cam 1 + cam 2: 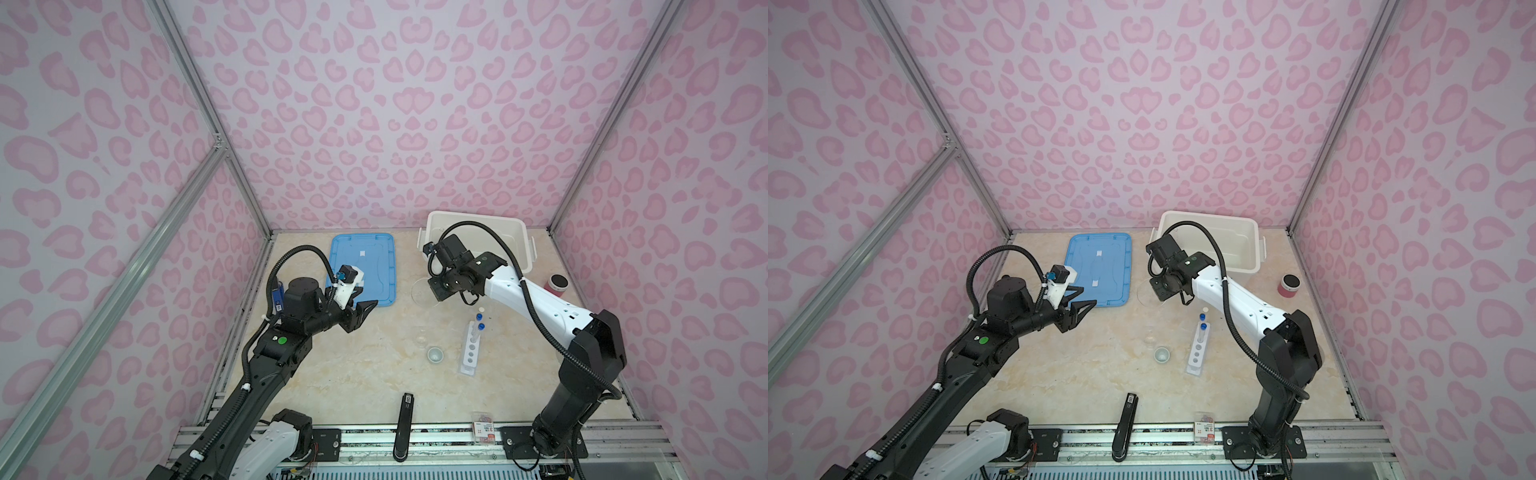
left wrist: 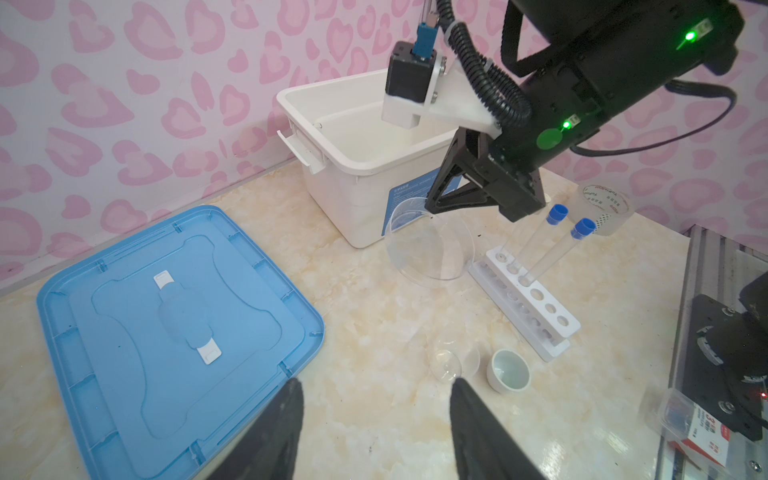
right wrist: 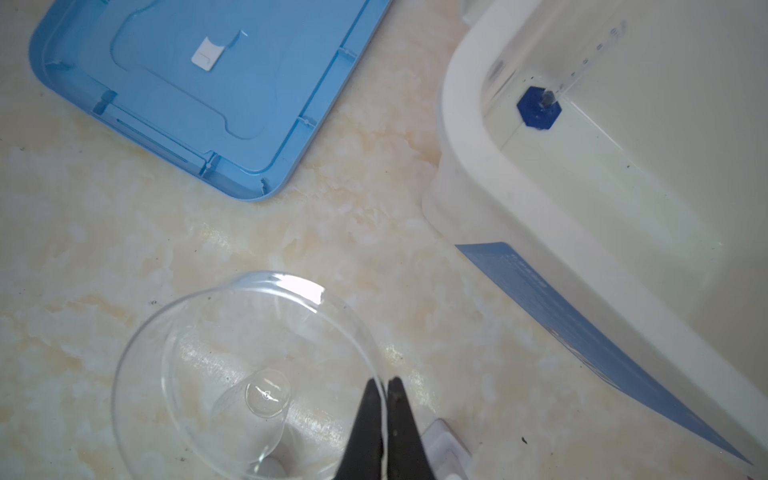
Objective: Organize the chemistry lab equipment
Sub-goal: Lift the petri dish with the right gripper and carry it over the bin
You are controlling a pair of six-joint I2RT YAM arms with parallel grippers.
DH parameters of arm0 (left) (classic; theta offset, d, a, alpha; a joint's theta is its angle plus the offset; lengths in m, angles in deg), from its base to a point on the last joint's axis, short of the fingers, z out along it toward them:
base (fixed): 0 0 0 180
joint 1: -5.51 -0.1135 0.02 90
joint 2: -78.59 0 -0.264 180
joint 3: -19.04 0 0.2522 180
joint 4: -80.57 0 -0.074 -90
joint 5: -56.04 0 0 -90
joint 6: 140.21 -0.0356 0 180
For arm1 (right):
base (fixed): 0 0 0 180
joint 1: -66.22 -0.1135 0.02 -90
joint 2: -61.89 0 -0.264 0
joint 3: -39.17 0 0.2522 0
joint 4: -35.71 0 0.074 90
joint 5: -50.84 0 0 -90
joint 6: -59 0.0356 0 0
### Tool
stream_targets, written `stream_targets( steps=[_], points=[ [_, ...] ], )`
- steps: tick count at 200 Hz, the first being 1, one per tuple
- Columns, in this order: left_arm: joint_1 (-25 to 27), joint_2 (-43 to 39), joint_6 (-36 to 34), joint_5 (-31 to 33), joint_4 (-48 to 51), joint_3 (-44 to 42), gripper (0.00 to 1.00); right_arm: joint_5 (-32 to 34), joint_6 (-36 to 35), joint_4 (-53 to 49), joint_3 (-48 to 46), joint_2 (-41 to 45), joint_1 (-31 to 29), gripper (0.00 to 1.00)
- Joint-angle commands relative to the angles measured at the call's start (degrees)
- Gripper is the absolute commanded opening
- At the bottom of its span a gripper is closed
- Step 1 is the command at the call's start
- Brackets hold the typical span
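Large clear glass vessel (image 3: 199,353): round and wide-mouthed, with a pouring lip. It is held by its rim just beside the white bin (image 2: 345,199), between the bin and the blue lid (image 2: 166,332). In the left wrist view it hangs tilted. Whether its lower edge touches the tabletop (image 1: 353,395) is hard to judge.

Right end effector (image 3: 382,382): fingers together on the vessel's thin glass wall, one on each side of the rim.

Left end effector (image 2: 376,384): fingers apart and gripping nothing, above the tabletop by the near corner of the blue lid.

Blue-capped test tubes (image 2: 557,214): two, standing in neighbouring holes of the white holed rack (image 2: 536,299). The rack lies on the tabletop near the right arm.

Small clear glass vessel (image 2: 446,365): on the tabletop, just beside the tiny pale cup (image 2: 509,370). Both are near the rack's end away from the tubes.

Blue-based glass cylinder (image 3: 539,109): inside the white bin, with its blue base close to a wall.

Other items:
- The pink black-topped can (image 1: 557,284) is on the tabletop beside the bin.
- The black stick (image 1: 405,428) lies at the front edge.
- The roll of clear tape (image 2: 604,208) is near the rack.
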Motion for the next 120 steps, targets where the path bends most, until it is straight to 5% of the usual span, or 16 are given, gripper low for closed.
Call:
stream_targets(
  steps=[1,120],
  points=[
    [0.01,0.03,0.05,-0.67,-0.88,0.27,0.58,0.89,-1.00,-3.71,2.59,0.49,0.12,0.05],
    [0.03,-0.71,-0.24,0.11,-0.69,0.16,0.58,3.35,-4.41,-7.41,19.50,-1.31,7.21,0.05]
  ],
)
